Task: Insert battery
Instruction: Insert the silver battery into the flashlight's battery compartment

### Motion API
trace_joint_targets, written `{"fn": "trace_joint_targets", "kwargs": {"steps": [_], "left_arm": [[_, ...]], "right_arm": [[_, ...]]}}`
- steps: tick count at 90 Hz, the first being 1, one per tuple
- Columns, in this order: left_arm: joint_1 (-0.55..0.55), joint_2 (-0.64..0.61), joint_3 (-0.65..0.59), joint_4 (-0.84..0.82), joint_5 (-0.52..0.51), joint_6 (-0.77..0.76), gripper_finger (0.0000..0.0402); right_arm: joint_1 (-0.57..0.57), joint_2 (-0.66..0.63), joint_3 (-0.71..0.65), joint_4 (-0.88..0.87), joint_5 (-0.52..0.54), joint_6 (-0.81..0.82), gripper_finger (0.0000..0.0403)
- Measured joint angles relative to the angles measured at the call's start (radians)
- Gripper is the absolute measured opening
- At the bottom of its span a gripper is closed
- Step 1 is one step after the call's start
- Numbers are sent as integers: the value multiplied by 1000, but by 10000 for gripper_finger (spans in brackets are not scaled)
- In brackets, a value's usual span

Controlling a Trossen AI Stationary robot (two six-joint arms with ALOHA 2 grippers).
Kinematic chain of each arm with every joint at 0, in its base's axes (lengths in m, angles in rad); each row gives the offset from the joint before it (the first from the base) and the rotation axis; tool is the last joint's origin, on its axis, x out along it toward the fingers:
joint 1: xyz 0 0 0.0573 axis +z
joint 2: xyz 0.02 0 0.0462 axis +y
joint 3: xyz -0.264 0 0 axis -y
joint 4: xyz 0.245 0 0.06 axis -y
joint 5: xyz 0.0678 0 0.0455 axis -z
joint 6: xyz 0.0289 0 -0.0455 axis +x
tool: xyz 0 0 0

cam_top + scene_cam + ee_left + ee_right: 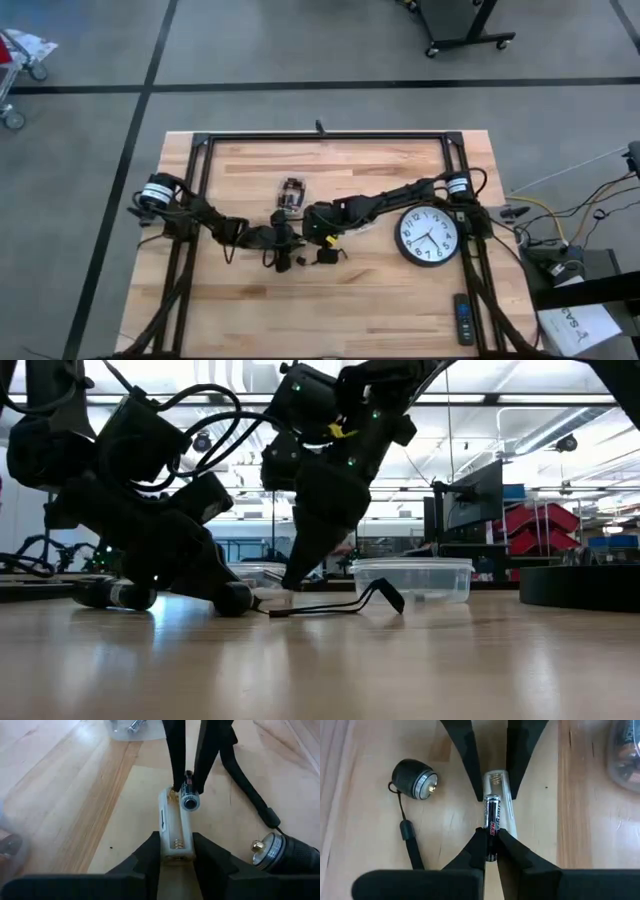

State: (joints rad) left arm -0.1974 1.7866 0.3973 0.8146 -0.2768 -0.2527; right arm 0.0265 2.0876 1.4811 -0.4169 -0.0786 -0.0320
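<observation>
A white battery holder lies on the wooden table near its middle, with my left gripper shut on it. My right gripper is shut on a black battery over the holder's other end. In the high view the two grippers meet tip to tip, the left and the right. A black flashlight body rests on its side beside the holder. Its end cap with a black strap lies loose nearby. My left gripper pinches the holder's two long sides between its fingers, at the end with the spring. The fingers come nearly level from the table's left and lie along the holder. The holder stays flat on the table. My right gripper pinches the battery near its rear end between its two fingertips. The fingers slant down from the table's right, along the battery. The battery is tilted, and its front end sits over the holder's slot.
A clear plastic container stands just beyond the grippers toward the far edge. A round wall clock lies flat to the right, and a remote lies near the front right corner. A black frame borders the tabletop.
</observation>
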Motion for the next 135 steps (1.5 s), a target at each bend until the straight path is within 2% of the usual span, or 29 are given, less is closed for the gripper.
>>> {"fn": "trace_joint_targets", "kwargs": {"steps": [28,49,87,105,135], "left_arm": [[0,0,0,0,0,0,92],[0,0,0,0,0,0,81],[0,0,0,0,0,-3,90],[0,0,0,0,0,-3,81],[0,0,0,0,0,-3,92]], "right_arm": [[0,-2,16,4,36,-86,8],[0,2,12,10,38,-118,8],[0,2,8,18,52,-125,10],[0,2,7,18,52,-119,33],[0,3,7,35,52,-108,65]]}}
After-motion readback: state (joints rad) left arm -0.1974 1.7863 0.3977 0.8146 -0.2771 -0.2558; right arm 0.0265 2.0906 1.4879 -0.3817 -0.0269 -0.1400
